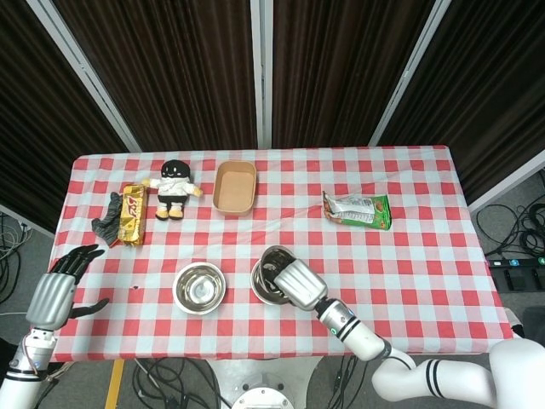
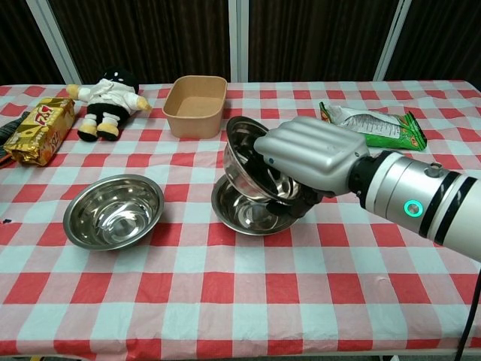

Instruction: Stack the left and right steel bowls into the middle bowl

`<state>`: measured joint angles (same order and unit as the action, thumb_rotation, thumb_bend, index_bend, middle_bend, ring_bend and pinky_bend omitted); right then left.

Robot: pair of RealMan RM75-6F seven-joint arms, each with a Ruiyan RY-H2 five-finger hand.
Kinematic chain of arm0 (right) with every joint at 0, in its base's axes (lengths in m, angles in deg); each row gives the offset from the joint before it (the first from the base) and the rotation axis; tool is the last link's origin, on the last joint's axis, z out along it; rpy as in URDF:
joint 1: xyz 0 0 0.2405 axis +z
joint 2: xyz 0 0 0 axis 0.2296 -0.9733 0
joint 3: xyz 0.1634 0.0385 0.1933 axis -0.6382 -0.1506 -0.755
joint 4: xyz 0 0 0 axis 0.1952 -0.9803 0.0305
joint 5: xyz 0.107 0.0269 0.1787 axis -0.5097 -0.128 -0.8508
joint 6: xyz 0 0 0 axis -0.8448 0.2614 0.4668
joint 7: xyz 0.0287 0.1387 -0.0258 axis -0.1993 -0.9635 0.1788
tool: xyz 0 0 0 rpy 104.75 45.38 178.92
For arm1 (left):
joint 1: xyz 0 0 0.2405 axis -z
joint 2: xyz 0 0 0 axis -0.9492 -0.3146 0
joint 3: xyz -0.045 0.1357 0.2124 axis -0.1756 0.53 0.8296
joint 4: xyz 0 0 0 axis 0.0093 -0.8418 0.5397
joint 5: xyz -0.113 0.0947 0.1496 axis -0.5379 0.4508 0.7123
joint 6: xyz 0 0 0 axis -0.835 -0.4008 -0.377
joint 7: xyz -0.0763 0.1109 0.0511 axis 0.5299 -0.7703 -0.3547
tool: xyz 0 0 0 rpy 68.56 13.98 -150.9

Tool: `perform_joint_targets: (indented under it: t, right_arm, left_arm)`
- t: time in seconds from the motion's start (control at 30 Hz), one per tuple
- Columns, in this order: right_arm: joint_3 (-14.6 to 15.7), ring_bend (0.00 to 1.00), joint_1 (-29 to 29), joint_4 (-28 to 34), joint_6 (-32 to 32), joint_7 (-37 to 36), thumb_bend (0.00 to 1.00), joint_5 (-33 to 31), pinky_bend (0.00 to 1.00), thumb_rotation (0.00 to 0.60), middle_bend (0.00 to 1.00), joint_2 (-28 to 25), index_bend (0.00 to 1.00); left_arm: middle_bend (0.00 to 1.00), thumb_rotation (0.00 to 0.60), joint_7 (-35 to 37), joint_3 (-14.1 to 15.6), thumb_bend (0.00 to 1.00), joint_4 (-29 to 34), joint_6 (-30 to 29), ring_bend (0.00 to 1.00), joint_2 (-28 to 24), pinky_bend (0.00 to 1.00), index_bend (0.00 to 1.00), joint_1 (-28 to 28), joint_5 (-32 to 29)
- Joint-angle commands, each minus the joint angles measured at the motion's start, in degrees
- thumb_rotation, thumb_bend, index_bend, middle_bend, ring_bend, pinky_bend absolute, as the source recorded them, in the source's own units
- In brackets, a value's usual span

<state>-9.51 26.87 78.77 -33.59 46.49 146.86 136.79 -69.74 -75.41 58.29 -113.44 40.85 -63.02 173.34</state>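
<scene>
My right hand (image 2: 308, 160) (image 1: 295, 284) grips a steel bowl (image 2: 244, 154) (image 1: 275, 260), tilted on its side, directly above the middle bowl (image 2: 248, 213) (image 1: 262, 290). The held bowl's lower edge hangs just over or inside the middle bowl; contact cannot be judged. The left steel bowl (image 2: 113, 210) (image 1: 198, 287) sits upright on the checked cloth, apart from both. My left hand (image 1: 54, 290) hovers open over the table's left edge, holding nothing; the chest view does not show it.
At the back stand a tan paper tray (image 2: 198, 104), a plush doll (image 2: 107, 93), a yellow snack box (image 2: 39, 128) and a green snack bag (image 2: 368, 123). A dark glove-like item (image 1: 107, 217) lies by the box. The red-checked table (image 2: 240, 301) has bare cloth in front.
</scene>
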Motion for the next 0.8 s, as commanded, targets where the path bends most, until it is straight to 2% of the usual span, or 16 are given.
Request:
perform_joint_targets:
  t: [0.03, 0.1, 0.3, 0.47, 0.7, 0.8]
  right_arm:
    - [-0.16, 0.3, 0.14, 0.88, 0.26, 0.14, 0.0, -0.53, 0.28, 0.6, 0.46, -1.01, 0.47]
    - [-0.06, 0.27, 0.12, 1.56, 0.18, 0.62, 0.0, -1.38, 0.22, 0.6, 0.43, -1.86, 0.44]
    - [0.32, 0.22, 0.03, 4.31, 0.36, 2.41, 0.0, -3.52, 0.18, 0.6, 0.39, -4.04, 0.39]
    - [-0.68, 0.22, -2.64, 9.78, 7.02, 0.95, 0.0, -1.59, 0.18, 0.6, 0.39, -9.67, 0.39]
    - [-2.93, 0.21, -9.02, 15.31, 18.34, -2.05, 0.0, -0.96, 0.17, 0.6, 0.37, -20.65, 0.39]
    - [-3.17, 0.17, -12.4, 16.18, 21.86, -3.61, 0.05, -3.01, 0.14, 0.6, 0.34, -24.89, 0.37]
  left_arm:
    - [0.24, 0.6, 0.17, 0.03, 0.07, -0.16, 0.04, 0.15, 0.04, 0.23, 0.23, 0.0, 0.07]
    - [0.24, 0.6, 0.24, 0.09, 0.06, -0.2, 0.09, 0.15, 0.11, 0.23, 0.23, 0.04, 0.2]
    - [0.24, 0.6, -0.2, 0.15, 0.07, -0.01, 0.0, 0.15, 0.36, 0.22, 0.23, 0.05, 0.48]
    - [0.24, 0.6, -1.26, 0.23, 0.07, 0.6, 0.41, 0.15, 0.1, 0.22, 0.23, 0.33, 0.76]
    - [0.24, 0.6, -4.6, 1.12, 0.08, 2.7, 2.61, 0.15, -0.22, 0.24, 0.23, 1.0, 1.04]
    - [0.24, 0.6, -6.55, 2.04, 0.08, 4.15, 4.85, 0.15, -0.02, 0.24, 0.23, 2.01, 1.92]
